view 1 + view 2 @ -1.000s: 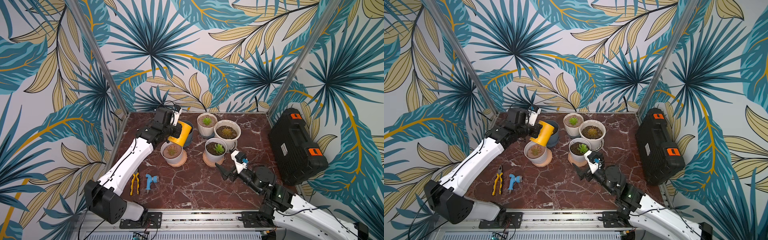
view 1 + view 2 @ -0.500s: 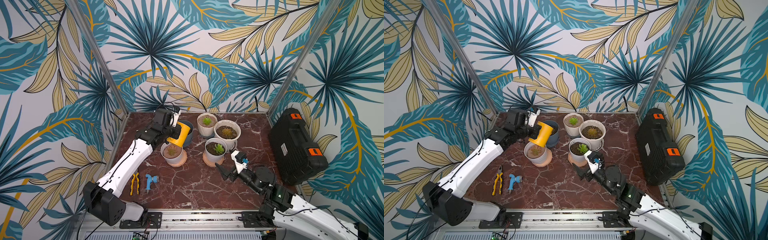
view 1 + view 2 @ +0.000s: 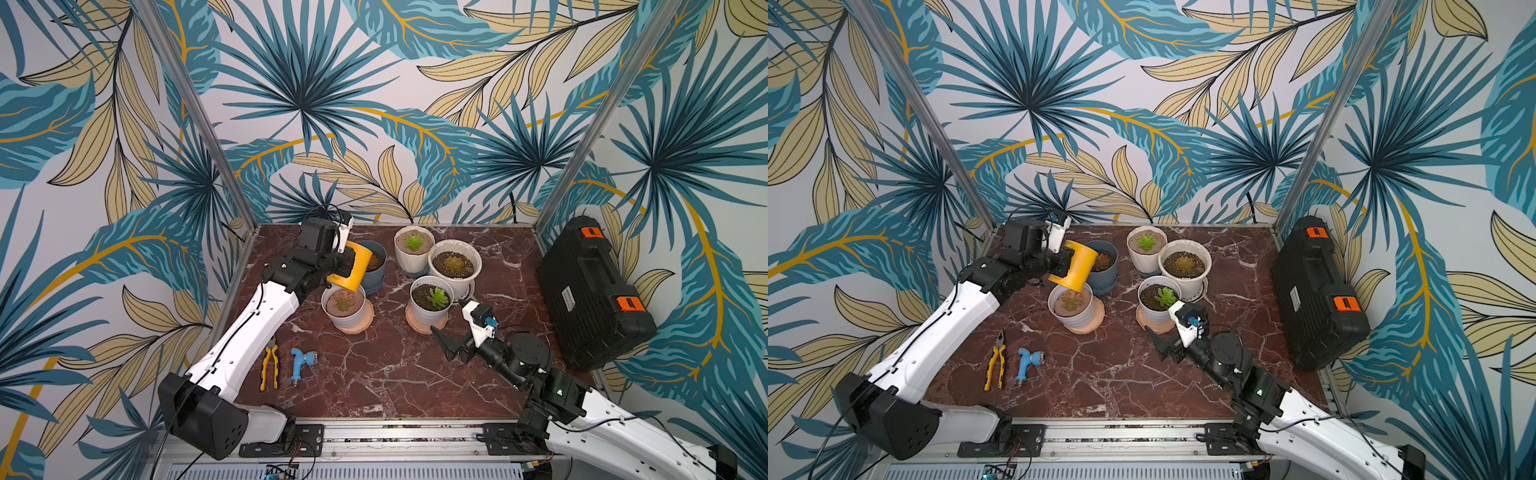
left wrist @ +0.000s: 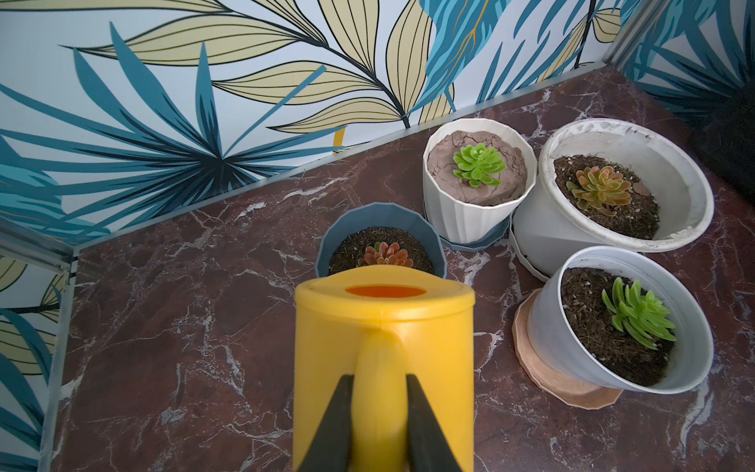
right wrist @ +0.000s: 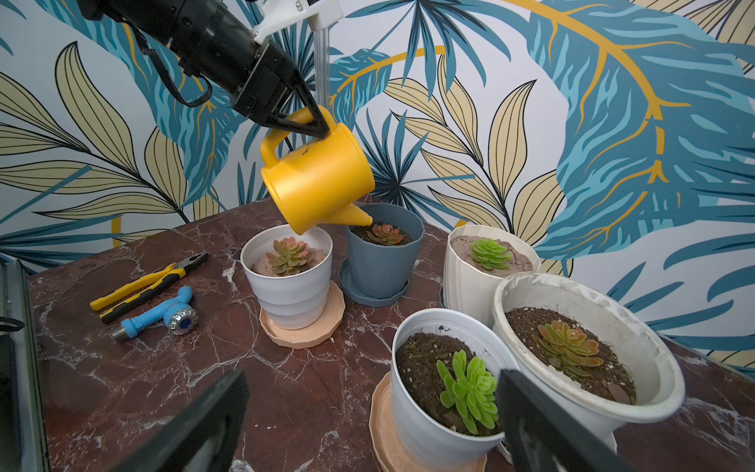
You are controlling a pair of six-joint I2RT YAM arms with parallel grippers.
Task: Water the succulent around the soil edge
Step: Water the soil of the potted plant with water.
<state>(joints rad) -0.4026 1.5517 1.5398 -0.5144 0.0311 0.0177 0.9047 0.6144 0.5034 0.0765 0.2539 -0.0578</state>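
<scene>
1. the left pincer pinches the handle of the yellow watering can, which is tilted in the air.
2. the spout hangs over the rim of the blue-grey pot, just above the soil beside the reddish succulent.
3. the right pincer is spread wide and empty, high over the tabletop, near a white pot holding a green succulent.

You have a smooth, semi-gloss yellow plastic watering can, a polished marble-look tabletop, and a scuffed, chalky matt white pot at lower right.
</scene>
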